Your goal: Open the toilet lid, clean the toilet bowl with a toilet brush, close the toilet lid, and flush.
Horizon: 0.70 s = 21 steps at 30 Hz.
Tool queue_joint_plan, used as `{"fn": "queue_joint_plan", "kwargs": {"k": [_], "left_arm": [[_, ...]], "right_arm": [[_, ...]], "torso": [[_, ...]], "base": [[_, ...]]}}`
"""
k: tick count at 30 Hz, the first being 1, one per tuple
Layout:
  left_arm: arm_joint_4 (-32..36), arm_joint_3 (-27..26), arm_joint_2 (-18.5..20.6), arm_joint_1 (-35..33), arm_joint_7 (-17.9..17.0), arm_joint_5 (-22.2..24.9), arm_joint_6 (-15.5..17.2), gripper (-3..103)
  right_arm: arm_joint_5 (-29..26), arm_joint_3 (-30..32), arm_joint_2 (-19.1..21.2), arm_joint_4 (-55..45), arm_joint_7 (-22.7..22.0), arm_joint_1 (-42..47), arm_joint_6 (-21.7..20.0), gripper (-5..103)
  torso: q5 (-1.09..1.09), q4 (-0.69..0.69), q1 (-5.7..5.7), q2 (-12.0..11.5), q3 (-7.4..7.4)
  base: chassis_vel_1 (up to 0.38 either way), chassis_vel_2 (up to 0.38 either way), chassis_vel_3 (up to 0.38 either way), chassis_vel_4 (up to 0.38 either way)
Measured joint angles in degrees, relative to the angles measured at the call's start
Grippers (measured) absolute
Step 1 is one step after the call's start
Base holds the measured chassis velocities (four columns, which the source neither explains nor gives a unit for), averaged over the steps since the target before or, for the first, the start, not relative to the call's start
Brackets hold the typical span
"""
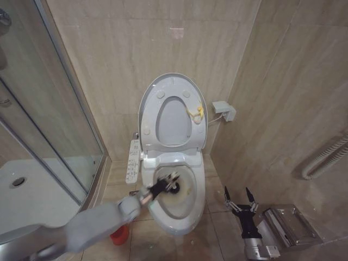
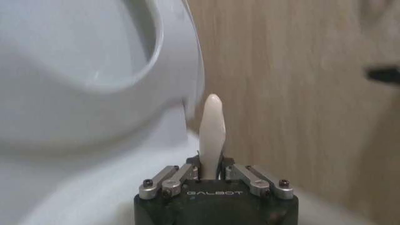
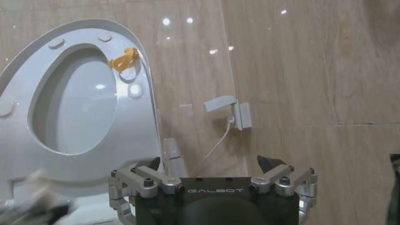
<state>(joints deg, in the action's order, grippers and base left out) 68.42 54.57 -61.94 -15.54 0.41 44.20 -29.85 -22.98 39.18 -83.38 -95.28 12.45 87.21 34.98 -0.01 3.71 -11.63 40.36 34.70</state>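
The toilet lid (image 1: 151, 103) stands raised against the wall with the ring seat folded up against it, a yellow loop (image 1: 197, 112) at its edge. The toilet bowl (image 1: 191, 215) lies open below, yellowish-brown stains inside. My left arm reaches in from the lower left. Its left gripper (image 1: 163, 185) hangs over the bowl, shut on the toilet brush (image 1: 174, 184), whose dark tip points into the bowl. The left wrist view shows the brush's white handle (image 2: 212, 131) clamped in the left gripper (image 2: 211, 171). My right gripper (image 1: 241, 199) waits open beside the toilet, facing the lid (image 3: 147, 117) in the right wrist view.
A round red holder (image 1: 119, 235) stands on the floor left of the bowl. The glass shower door (image 1: 54, 125) and white shower tray (image 1: 27, 190) lie to the left. A metal box (image 1: 288, 224) is mounted on the wall at right. A wall socket (image 1: 224, 111) is beside the lid.
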Motion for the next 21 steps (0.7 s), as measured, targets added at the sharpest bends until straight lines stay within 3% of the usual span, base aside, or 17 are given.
{"fn": "queue_joint_plan", "kwargs": {"k": [1,4,8,16,21], "left_arm": [[0.0,0.0,0.0,0.0,0.0,0.0,0.0,19],[-5.1,-0.7,-6.5,3.4,0.8,1.9,-0.5,19],[-6.0,-0.6,-9.4,4.5,1.3,3.0,-0.7,19],[-3.0,0.9,-9.1,2.3,1.5,3.3,-0.6,19],[-6.1,1.6,-9.3,-1.5,1.8,0.7,-1.8,19]], "right_arm": [[0.0,0.0,0.0,0.0,0.0,0.0,0.0,100],[0.1,0.1,-0.2,-0.1,0.0,0.1,0.0,100],[0.1,0.3,-0.4,-0.1,0.0,0.1,0.0,100],[0.1,0.6,-0.3,-0.7,0.0,0.3,-0.1,100],[0.1,0.6,-0.3,-0.7,0.0,0.4,-0.1,100]], "torso": [[0.00,0.00,0.00,0.0,0.00],[0.02,0.00,-0.01,0.0,0.00],[0.03,-0.05,0.00,0.0,0.00],[0.02,-0.05,0.01,0.0,-0.01],[0.00,-0.08,0.01,0.0,-0.01]], "base": [[0.000,0.000,0.000,0.000],[0.000,0.000,0.000,0.000],[0.000,0.000,0.000,0.000],[0.000,0.000,0.000,0.000],[0.000,0.000,0.000,0.000]]}}
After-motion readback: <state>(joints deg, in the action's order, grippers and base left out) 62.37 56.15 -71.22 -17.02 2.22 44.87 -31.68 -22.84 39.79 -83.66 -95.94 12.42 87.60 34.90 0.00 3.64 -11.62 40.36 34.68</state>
